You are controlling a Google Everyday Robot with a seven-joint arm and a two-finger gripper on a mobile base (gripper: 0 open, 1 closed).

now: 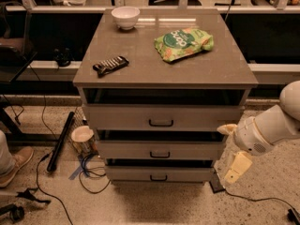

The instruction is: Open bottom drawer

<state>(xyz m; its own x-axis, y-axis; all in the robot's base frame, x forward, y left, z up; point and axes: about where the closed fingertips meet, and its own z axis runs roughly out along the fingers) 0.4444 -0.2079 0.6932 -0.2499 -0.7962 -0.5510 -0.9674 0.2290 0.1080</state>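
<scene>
Speckled floor, cabinet [164, 74] centre. Bottom drawer [131, 174] lowest on cabinet front, looks closed. We should come round to cabinet front, take handle [158, 177] squarely, pull straight out. Gripper [237, 167] right of cabinet, beside lower drawers, touching nothing; open.

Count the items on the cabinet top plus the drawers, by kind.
bowl: 1
snack bag: 1
wrapped bar: 1
drawers: 3 (top drawer, middle drawer, bottom drawer)
Total: 6
</scene>
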